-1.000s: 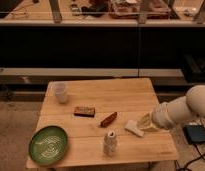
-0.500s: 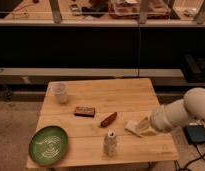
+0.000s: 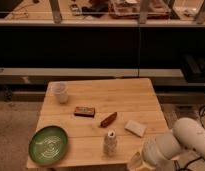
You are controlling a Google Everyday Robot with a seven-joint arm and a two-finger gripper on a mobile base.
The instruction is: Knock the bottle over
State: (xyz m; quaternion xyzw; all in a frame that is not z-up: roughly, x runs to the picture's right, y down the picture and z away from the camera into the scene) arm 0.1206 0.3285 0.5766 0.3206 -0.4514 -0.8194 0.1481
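Observation:
The bottle (image 3: pixel 110 143) is small and whitish-beige with a narrow neck, and it stands upright near the front edge of the wooden table (image 3: pixel 101 95). My gripper (image 3: pixel 135 162) is shut and is well above the table near its front edge. It is a short way right of the bottle and slightly nearer the camera, not touching it. Behind the gripper, the white arm (image 3: pixel 183 142) reaches in from the right.
A translucent cup (image 3: pixel 60 92) stands at the back left. A green plate (image 3: pixel 48 143) lies front left. A brown rectangular block (image 3: pixel 84 111), a reddish-brown oblong item (image 3: pixel 108 119) and a flat pale block (image 3: pixel 135 128) lie mid-table. Dark shelving runs behind.
My arm has pulled back and down toward the table's front edge, uncovering the flat pale block. The bottle still stands where it was.

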